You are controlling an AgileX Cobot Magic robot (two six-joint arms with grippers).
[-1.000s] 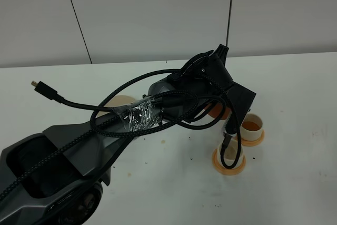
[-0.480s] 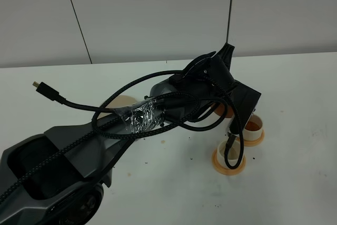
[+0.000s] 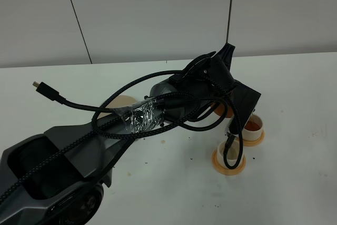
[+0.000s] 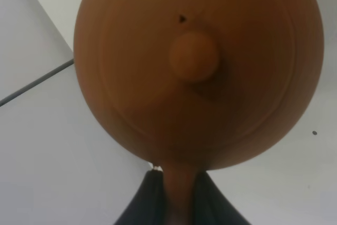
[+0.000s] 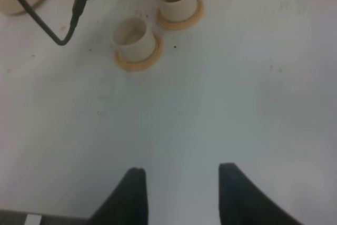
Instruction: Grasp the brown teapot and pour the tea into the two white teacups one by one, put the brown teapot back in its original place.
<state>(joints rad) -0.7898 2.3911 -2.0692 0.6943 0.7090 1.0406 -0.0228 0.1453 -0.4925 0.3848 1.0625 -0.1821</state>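
Black right gripper (image 5: 181, 193) is hanging nearest over the bare white table (image 5: 237, 104), jaws standing apart and gripping nothing. Nearer teacup (image 3: 231, 155) is sitting on its orange coaster (image 3: 217, 163), with a dangling cable (image 3: 231, 135) crossing it. Farther teacup (image 3: 253, 128) is showing amber liquid inside (colour plain in the high view). Brown teapot (image 4: 200, 67) is hanging just beside that farther cup, with the left gripper (image 4: 178, 204) clamping its loop handle (image 4: 179, 185), jaws held slightly apart by it. Beige saucer (image 3: 122, 101) is lying bare, well apart from the teapot, beyond the arm.
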